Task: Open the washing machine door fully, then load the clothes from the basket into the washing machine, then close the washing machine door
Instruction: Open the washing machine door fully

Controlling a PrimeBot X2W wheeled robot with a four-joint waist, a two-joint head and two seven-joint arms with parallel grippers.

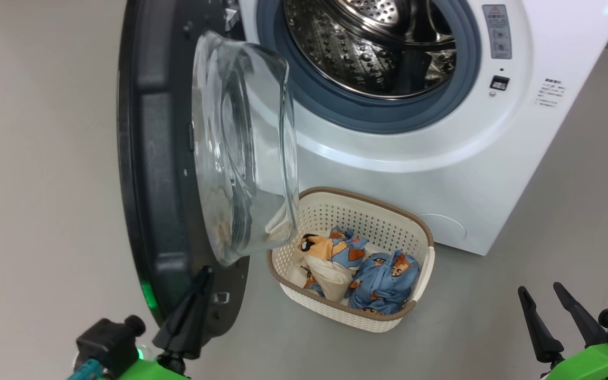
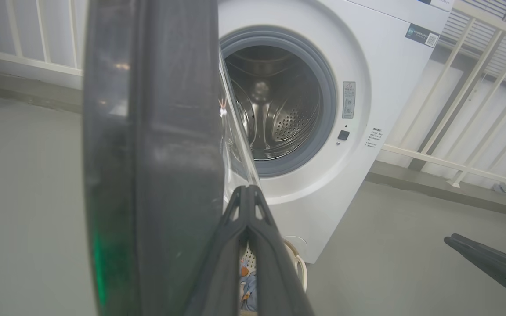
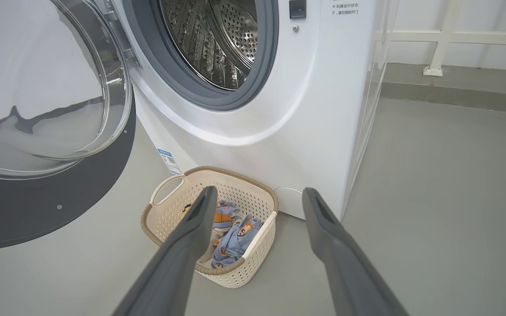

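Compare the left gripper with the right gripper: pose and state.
The left gripper has its fingers pressed shut; the right gripper has them spread apart, open. The left gripper sits at the washing machine door, by its inner edge; the right gripper hangs over the floor, right of the basket, touching nothing. Both have dark fingers, green mounts, and hold nothing.
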